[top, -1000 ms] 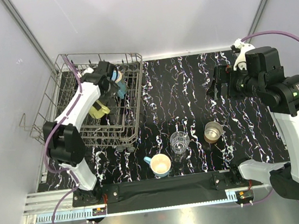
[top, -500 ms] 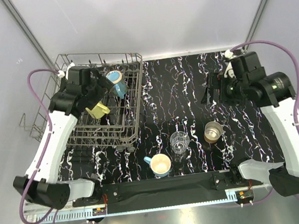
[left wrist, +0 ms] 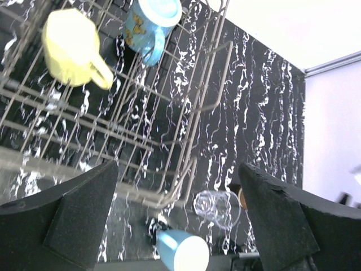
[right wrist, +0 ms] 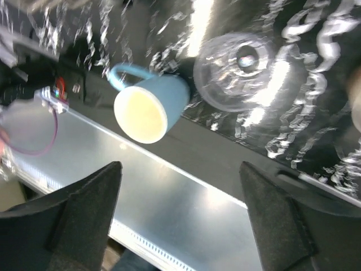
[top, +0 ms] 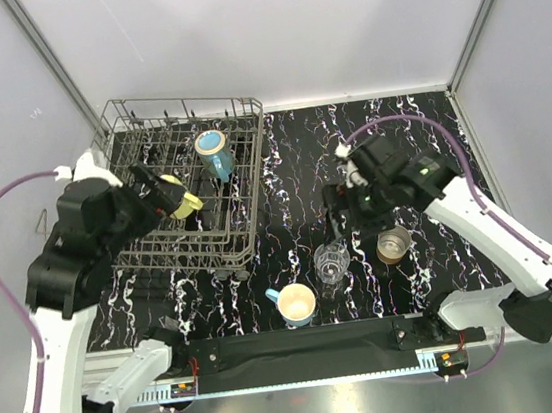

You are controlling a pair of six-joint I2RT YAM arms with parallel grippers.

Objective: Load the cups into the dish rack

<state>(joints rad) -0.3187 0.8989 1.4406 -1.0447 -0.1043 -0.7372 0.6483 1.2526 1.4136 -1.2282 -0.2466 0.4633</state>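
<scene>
Top: teal mug and yellow mug sit in the rack. Blue mug, glass and metal cup stand on the table.
Left wrist: left gripper spread wide, empty, above the rack.
Right wrist: right gripper spread, empty, over blue mug and glass.

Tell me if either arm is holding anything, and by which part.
Nothing is held. Both the left gripper and the right gripper are open and empty.

No text seems readable on anything.
</scene>
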